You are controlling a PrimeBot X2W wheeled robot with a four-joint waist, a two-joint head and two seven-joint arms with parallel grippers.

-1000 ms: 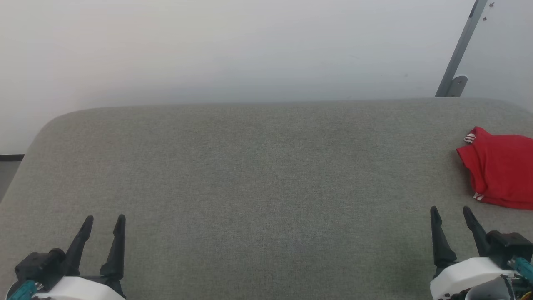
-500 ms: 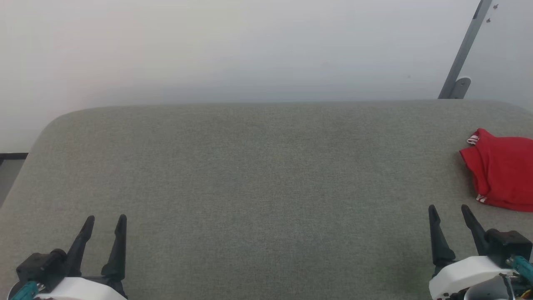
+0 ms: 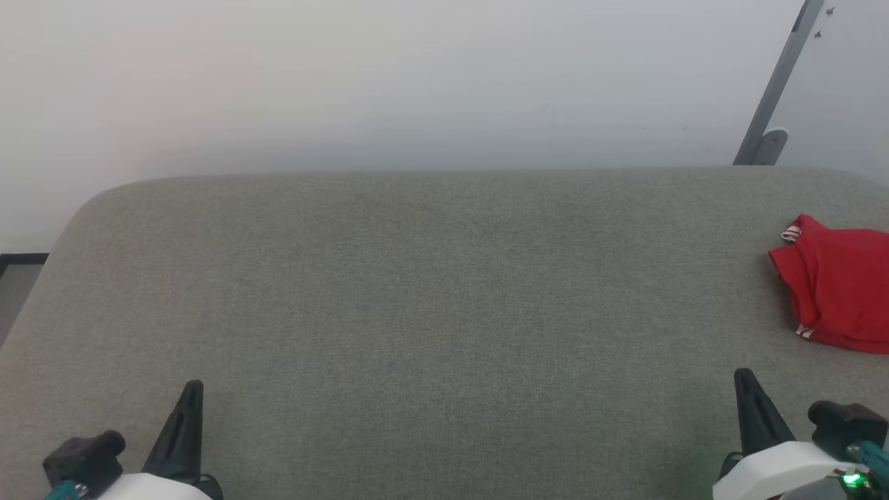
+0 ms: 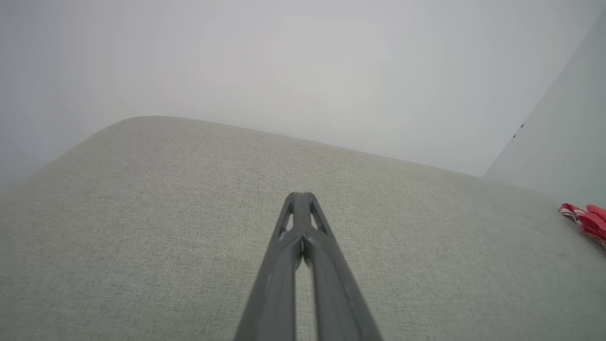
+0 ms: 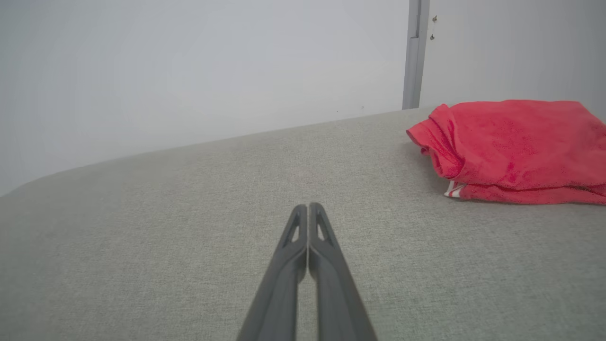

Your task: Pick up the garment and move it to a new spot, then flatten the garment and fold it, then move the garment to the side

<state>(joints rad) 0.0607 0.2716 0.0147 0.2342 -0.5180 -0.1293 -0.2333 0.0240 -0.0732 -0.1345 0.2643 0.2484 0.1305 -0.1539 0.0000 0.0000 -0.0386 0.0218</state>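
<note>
The garment [image 3: 837,281] is a red shirt with bits of red-and-white striped trim, lying folded in a flat bundle at the far right of the grey padded table [image 3: 430,278]. It fills the upper right of the right wrist view [image 5: 511,147], and a sliver of it shows at the right edge of the left wrist view [image 4: 587,220]. My left gripper [image 3: 191,389] is low at the near left, shut and empty. My right gripper [image 3: 746,378] is low at the near right, shut and empty, a short way in front of and left of the garment.
A plain pale wall [image 3: 417,83] stands behind the table. A grey metal post with a bracket [image 3: 774,104] leans at the back right corner. The table's rounded back left corner [image 3: 90,201] drops to a dark floor strip.
Both grippers have gone from open to shut and drawn back a little toward the near edge. The garment has not moved; the head view shifted slightly.
</note>
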